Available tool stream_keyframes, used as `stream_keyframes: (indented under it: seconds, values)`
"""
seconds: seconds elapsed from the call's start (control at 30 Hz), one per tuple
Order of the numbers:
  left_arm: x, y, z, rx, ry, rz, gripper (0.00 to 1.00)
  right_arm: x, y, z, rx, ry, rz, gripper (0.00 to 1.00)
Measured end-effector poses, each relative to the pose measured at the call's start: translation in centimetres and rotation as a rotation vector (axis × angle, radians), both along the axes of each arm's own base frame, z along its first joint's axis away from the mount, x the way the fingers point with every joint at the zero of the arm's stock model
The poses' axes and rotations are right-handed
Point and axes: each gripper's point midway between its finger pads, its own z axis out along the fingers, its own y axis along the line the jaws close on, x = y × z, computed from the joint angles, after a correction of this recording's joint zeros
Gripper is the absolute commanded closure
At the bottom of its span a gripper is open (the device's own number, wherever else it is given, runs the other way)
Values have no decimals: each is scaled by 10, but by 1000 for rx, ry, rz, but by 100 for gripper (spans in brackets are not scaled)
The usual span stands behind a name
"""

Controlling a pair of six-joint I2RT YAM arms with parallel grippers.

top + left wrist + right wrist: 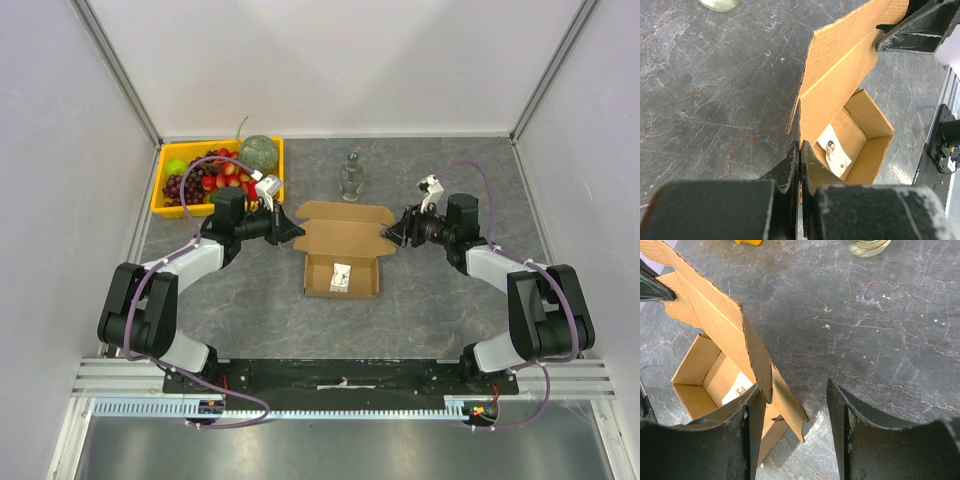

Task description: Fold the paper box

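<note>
**Risk of a skewed, creased or torn lid**

Paper box (342, 262) at the centre of the desk (430, 300), open side up, lid (345, 222) raised off the 12 o'clock edge. Left tool (290, 231) at 9 o'clock of the box, fingers pressed together, seemingly pinching the lid's left edge. Right tool (393, 237) at 3 o'clock, fingers apart, straddling the lid's side flap (757, 360), with cardboard against one finger only.

Likely to crease the flap off its score line if clamped this far off centre. Could slip past the flap altogether, leaving the lid held at one end and free to twist. Could drag or tip the light box with uneven pull from 9 and 3 o'clock. Might tear the corrugated edge under the left pinch if swung down hard. Glass jar (351, 178) at 12 o'clock, well apart, no evident hazard.
</note>
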Motion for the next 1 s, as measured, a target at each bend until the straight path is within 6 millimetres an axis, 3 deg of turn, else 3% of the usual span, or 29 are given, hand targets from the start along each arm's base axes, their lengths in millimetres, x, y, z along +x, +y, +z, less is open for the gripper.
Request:
stream_keyframes:
  seconds: [0.27, 0.7, 1.0]
  values:
    - [0, 0, 0, 0, 0, 0, 98, -1, 6, 2, 39, 10, 23, 50]
    - [1, 0, 0, 2, 0, 5, 98, -5, 15, 5, 50, 4, 50, 53]
    - [4, 3, -2, 14, -1, 28, 98, -7, 11, 2, 25, 15, 28, 61]
